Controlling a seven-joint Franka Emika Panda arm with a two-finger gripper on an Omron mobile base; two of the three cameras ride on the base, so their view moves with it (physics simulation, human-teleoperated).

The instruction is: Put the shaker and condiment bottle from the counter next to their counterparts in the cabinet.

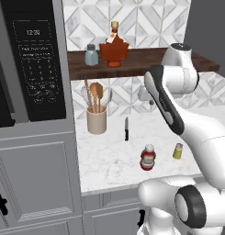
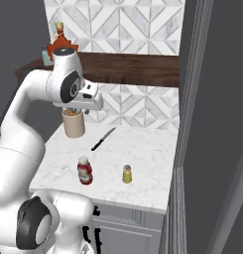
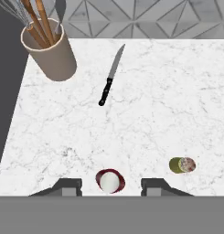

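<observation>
- Standing upright near the front edge of the white marble counter point(image 1: 109, 160), the small red condiment bottle with a white label band and white cap point(image 1: 148, 157) has the tiny yellow cylindrical shaker with a grey-silver cap point(image 1: 177, 151) near it, toward the counter's right edge; the two are apart.
- The two-finger gripper point(image 3: 111, 186) hangs above the counter, pointing down, with the red bottle's cap seen between its dark finger tips point(image 3: 67, 186) from above. Its jaws are open wide and hold nothing.
- A black-handled kitchen knife point(image 1: 126, 129) lies flat mid-counter, behind the bottle.
- A beige utensil crock with wooden spoons and a whisk point(image 1: 96, 120) stands at the counter's back left corner.
- On the long dark brown wooden shelf plank point(image 1: 141, 62) above the counter, near its left end, a blue-grey shaker with a grey cap point(image 1: 91, 55) stands just beside a maple-leaf-shaped orange-red bottle with a yellow cap point(image 1: 114, 47).
- A grey panelled cupboard with a built-in black microwave point(image 1: 36, 64) borders the counter's left edge.
</observation>
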